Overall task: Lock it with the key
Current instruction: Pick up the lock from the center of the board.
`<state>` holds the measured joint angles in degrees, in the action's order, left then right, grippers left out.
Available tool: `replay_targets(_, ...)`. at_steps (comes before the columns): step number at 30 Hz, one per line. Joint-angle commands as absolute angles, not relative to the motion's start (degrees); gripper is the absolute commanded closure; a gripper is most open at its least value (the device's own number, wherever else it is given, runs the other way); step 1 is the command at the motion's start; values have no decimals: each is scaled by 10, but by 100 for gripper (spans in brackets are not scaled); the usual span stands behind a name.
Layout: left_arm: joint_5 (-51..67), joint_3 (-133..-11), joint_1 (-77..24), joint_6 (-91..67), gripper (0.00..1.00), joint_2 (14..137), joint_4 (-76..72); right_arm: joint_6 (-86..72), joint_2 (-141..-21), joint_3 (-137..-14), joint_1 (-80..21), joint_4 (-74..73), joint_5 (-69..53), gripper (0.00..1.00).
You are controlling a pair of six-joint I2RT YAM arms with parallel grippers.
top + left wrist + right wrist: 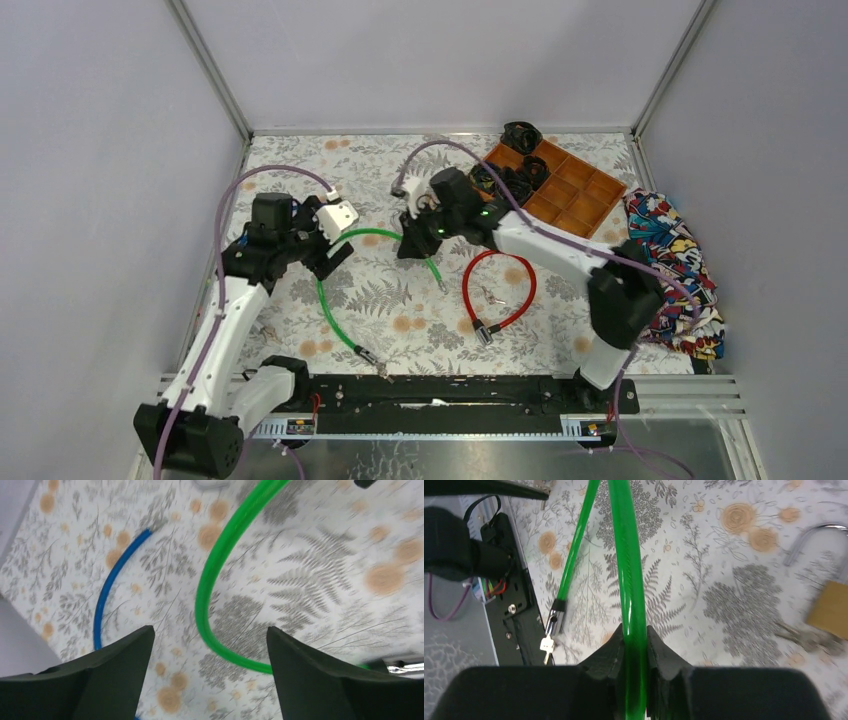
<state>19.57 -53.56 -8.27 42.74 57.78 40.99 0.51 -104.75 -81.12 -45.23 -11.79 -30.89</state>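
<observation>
right pincer clamped on green cable lock, far arc | left pincer apart, empty, above its left bend | key at lock head, cable's near end, nearer left arm

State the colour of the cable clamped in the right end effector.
Bright green cable; right wrist view shows it best.

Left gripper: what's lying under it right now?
The green cable curves across the floral cloth beneath the open left gripper; a blue cable lies beside it. Its fingers hide the cloth nearer the camera.
</observation>
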Motion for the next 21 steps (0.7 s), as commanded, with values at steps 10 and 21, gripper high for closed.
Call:
replay_targets(10, 560, -569, -86, 336, 1, 380, 338, 178, -684, -767, -386, -152, -327, 100)
replay_targets(21, 537, -497, -86, 202, 1, 376, 177, 175, -645, -898, -379, -166, -262, 100)
